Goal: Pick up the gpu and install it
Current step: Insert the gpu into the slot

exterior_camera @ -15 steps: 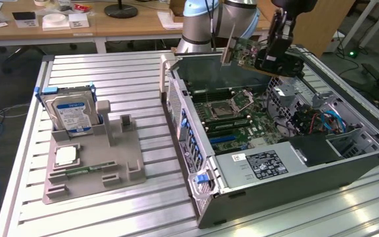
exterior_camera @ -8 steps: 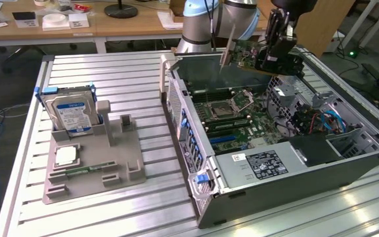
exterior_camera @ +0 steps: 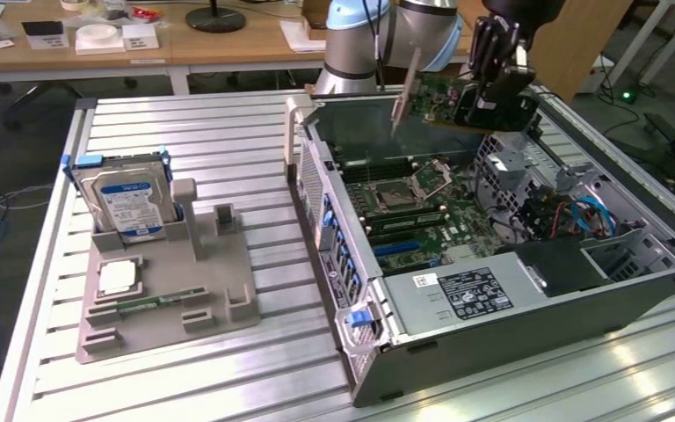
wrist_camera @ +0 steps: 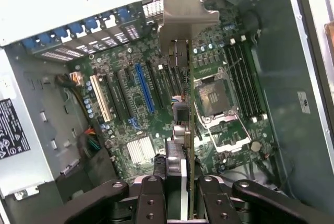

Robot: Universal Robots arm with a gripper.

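**A:** What is the exterior view giving us?

**B:** The gripper (exterior_camera: 487, 104) is hanging over the far part of the open computer case (exterior_camera: 619, 290), clamping the gpu (exterior_camera: 438, 95) in the air. The card is showing its green face there. Its silver bracket (exterior_camera: 406, 92) is at the end toward the exterior view's left, and nothing on the card is touching the motherboard (exterior_camera: 414, 215) below.

**A:** And what is the wrist view adding?

**B:** It is looking straight along the gpu (wrist_camera: 183, 130), so the card is appearing edge-on as a thin strip. The two fingers (wrist_camera: 151, 198) are pressing it from either side. Past the card, the board is showing a blue slot (wrist_camera: 144, 88), the CPU socket (wrist_camera: 214, 98) and the memory sticks (wrist_camera: 242, 83).

**A:** What is the exterior view showing away from the case?

**B:** A gray holder (exterior_camera: 168, 299) is sitting well apart on the slatted table (exterior_camera: 197, 123), toward the exterior view's left. A hard drive (exterior_camera: 130, 198) is standing upright in it and a CPU chip (exterior_camera: 119, 277) is lying flat.

**A:** Is any writing readable?

**B:** The drive is carrying a blue-and-white label, and the power supply label (exterior_camera: 475, 292) is dark with white print. I am failing to make out words on either.
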